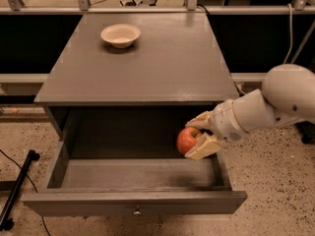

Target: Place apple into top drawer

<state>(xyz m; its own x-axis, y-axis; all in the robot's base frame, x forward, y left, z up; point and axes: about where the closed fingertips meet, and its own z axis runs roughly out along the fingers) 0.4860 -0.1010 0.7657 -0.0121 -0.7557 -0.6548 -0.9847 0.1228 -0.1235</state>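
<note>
The top drawer (133,202) of the grey cabinet is pulled out wide, its flat front panel and small round knob facing me. Its inside is bare. My gripper (197,134) comes in from the right on a white arm and is shut on the red-orange apple (186,140). It holds the apple inside the drawer opening at the right side, a little above the drawer floor and below the cabinet top.
A shallow white bowl (120,35) stands at the back left of the cabinet top (167,63). A black stand leg (17,193) lies on the speckled floor to the left of the drawer. A rail and cables run behind the cabinet.
</note>
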